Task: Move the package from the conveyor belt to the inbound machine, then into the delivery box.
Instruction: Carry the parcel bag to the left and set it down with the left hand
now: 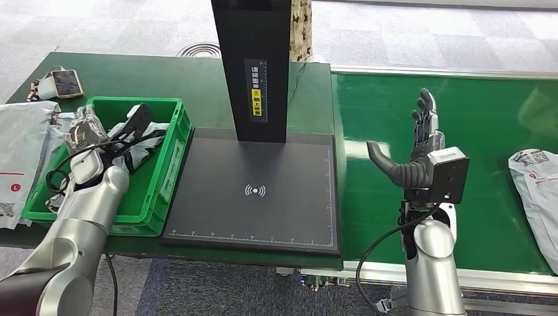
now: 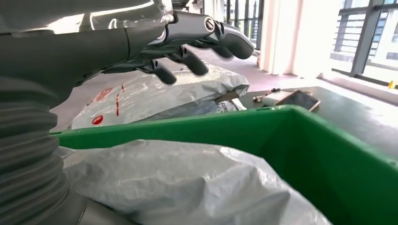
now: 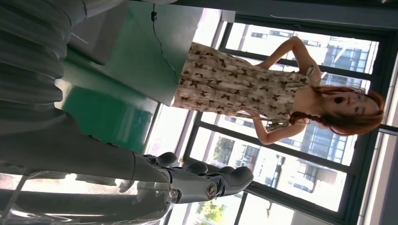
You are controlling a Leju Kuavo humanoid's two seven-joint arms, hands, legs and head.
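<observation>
The inbound machine (image 1: 253, 191) bears a contactless symbol and a yellow label with unreadable characters. Left of it, the left hand (image 1: 89, 135) hangs spread and empty over the delivery box (image 1: 168, 164); right of it, the right hand (image 1: 414, 155) stands spread, holding nothing.

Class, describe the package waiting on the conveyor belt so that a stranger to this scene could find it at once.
Start at the green conveyor belt, right of the black scanner platform. Follow it to the picture's right edge, past the raised, empty right hand: the package lies there. Unlike the other grey bags, in or beside the green crate, it alone lies on the belt.
</observation>
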